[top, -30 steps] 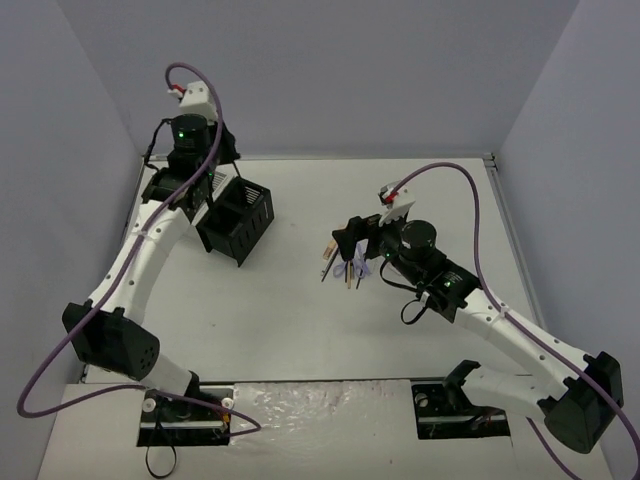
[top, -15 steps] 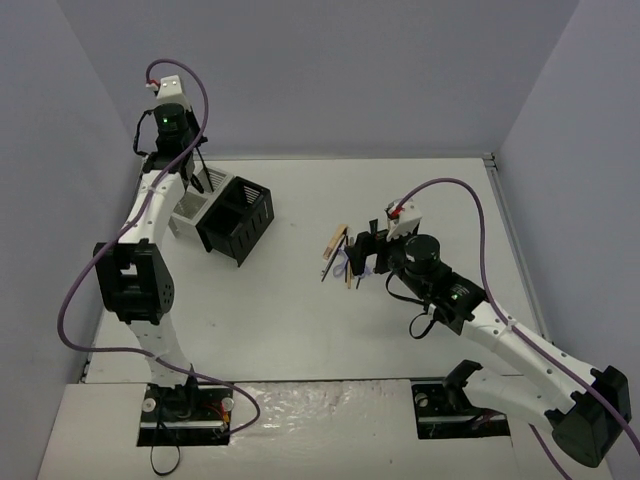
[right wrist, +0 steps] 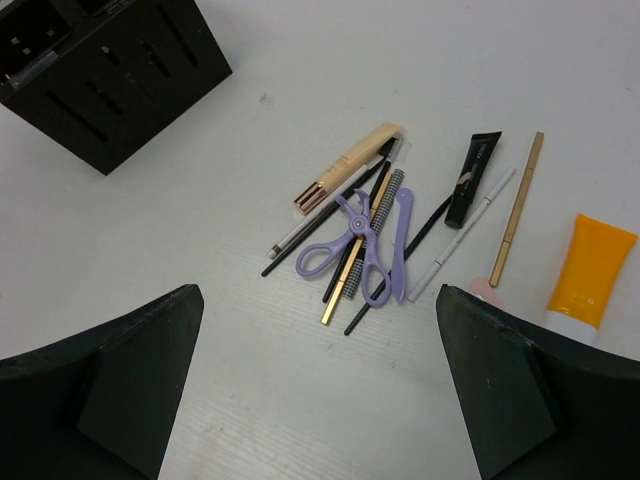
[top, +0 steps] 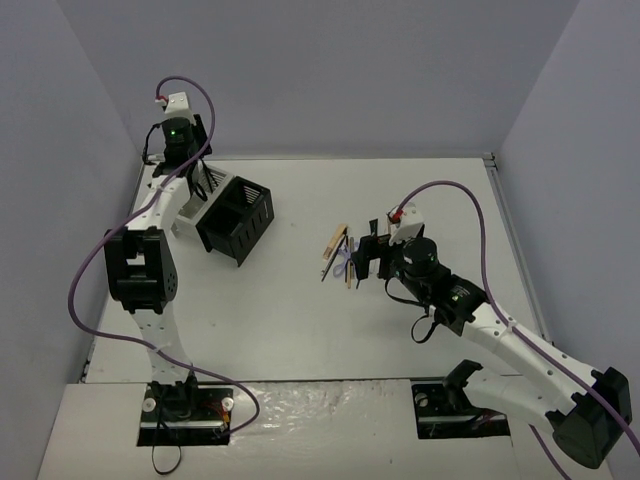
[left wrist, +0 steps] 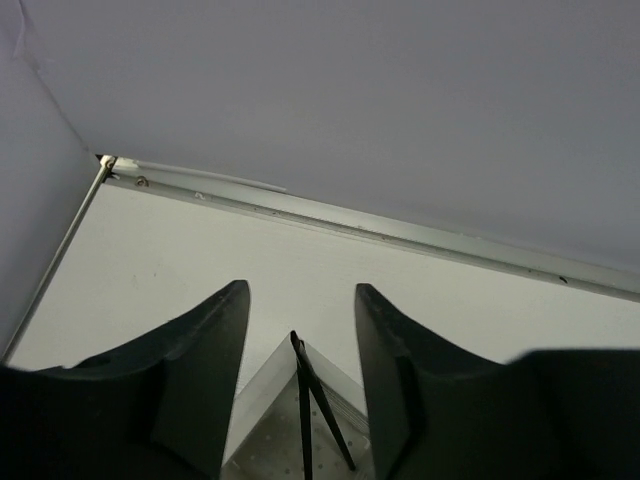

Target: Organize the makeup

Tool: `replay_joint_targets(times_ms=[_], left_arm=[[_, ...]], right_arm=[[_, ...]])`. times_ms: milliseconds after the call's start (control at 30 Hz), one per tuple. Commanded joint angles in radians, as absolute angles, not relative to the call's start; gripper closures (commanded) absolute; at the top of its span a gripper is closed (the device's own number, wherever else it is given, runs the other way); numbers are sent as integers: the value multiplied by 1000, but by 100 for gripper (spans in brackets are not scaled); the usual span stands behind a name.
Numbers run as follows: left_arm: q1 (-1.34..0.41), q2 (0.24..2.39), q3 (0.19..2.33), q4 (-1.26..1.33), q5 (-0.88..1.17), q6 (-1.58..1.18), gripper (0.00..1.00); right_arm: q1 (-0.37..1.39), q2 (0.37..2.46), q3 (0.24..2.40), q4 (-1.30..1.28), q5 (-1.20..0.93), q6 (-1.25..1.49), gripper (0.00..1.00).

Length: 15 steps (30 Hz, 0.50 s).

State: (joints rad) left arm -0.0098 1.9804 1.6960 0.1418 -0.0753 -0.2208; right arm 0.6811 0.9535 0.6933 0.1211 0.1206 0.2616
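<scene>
Makeup [right wrist: 365,235] heaped beneath wide-open right hand [right wrist: 317,292], untouched, left hand [left wrist: 300,290] partly open, gripping nothing

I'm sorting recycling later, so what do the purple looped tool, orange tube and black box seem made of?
Purple looped tool: likely plastic, matte, evenly lilac.
Orange tube: probably soft plastic, smooth, flattened end.
Black box: matte black with slots; metal or plastic, can't tell.
</scene>
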Motion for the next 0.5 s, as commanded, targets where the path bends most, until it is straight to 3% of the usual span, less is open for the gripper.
replay_joint_targets(times_ms=[0, 133, 467], left_arm=[[-5, 1871, 1684, 220, -73, -241, 52], [-5, 1797, 1644, 176, -69, -252, 40], [-5, 1498, 1590, -290, 21, -429, 9]], right_arm=[[676, 972, 719, 102, 240, 342, 0], [675, 1011, 729, 58, 315, 416, 2], [670, 1251, 741, 29, 372, 578, 26]])
